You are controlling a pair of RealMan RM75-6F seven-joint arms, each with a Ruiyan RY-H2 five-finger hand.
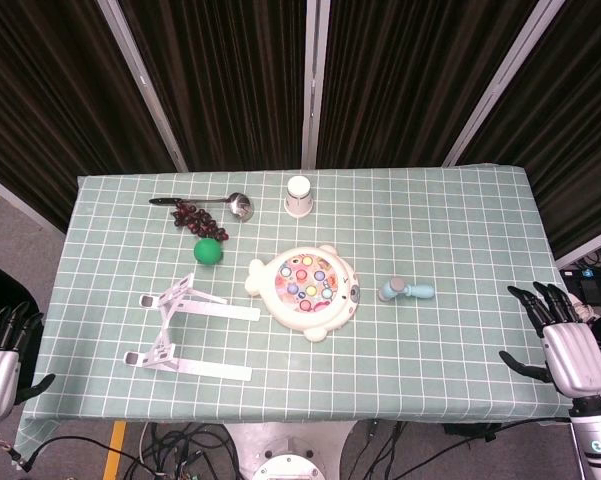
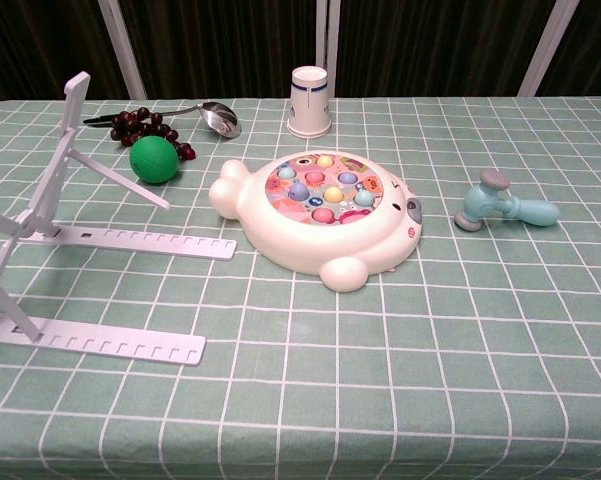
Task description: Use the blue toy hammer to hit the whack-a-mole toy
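The blue toy hammer (image 1: 406, 291) (image 2: 503, 206) lies on its side on the green checked cloth, just right of the whack-a-mole toy (image 1: 306, 290) (image 2: 323, 210), a cream fish-shaped board with coloured pegs. My right hand (image 1: 562, 337) hovers open at the table's right front edge, well right of the hammer, fingers spread. At the left front corner, beside the table, my left hand (image 1: 2, 352) is held open, far from both toys. Neither hand shows in the chest view.
A white folding stand (image 1: 188, 328) (image 2: 55, 250) lies left of the mole toy. Behind it are a green ball (image 1: 208, 250) (image 2: 152, 158), dark grapes (image 1: 197, 218) (image 2: 135, 124), a metal spoon (image 1: 220, 203) (image 2: 216, 117) and an upturned white cup (image 1: 298, 195) (image 2: 310, 101).
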